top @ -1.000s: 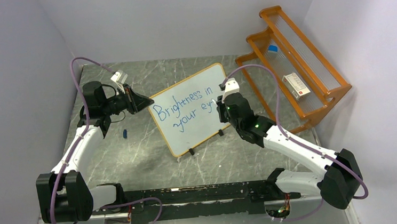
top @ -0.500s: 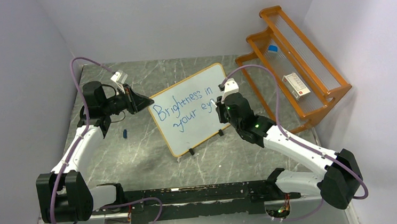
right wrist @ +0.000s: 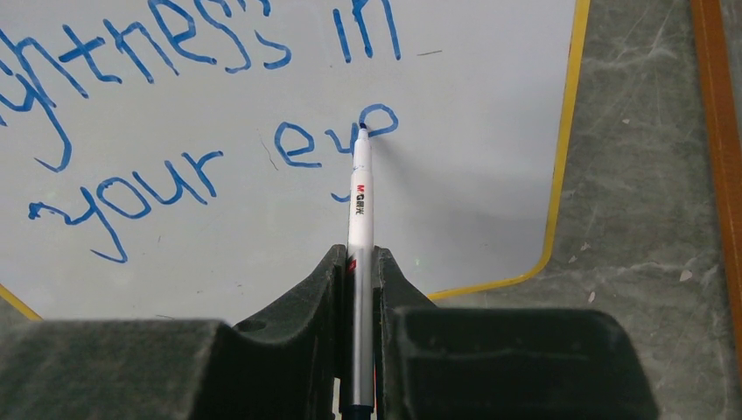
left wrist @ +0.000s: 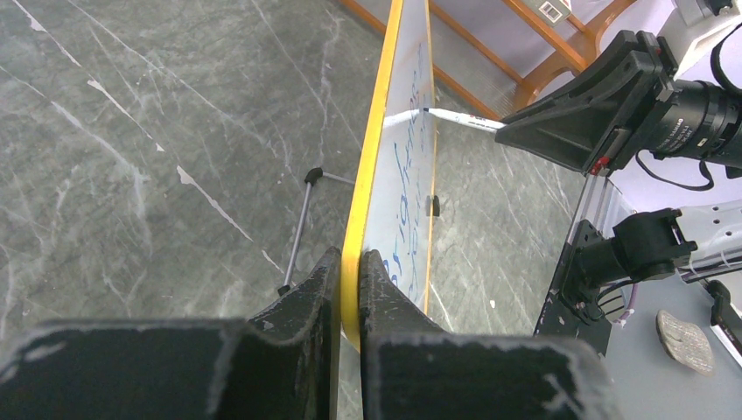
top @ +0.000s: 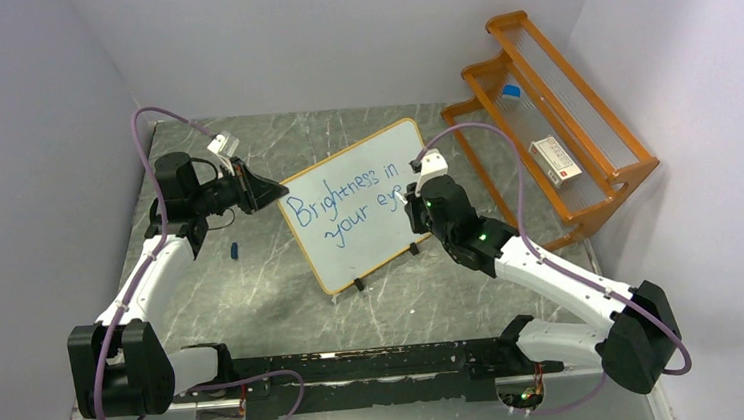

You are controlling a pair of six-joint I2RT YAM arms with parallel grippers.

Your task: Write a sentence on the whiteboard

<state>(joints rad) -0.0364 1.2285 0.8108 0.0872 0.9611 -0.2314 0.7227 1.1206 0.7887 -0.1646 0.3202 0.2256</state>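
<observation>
where the whiteboard [top: 358,211] stands on the table [top: 255,299], its edge is clamped by the left gripper [left wrist: 350,262]; a marker [right wrist: 359,192], pinched in the right gripper [right wrist: 357,262], is touched to the sentence [top: 339,194].

A grey marbled table [top: 255,299] carries a whiteboard [top: 376,245] on small feet. A blue cap [top: 235,250] lies left of the whiteboard, an orange rack [top: 589,208] to its right.
</observation>
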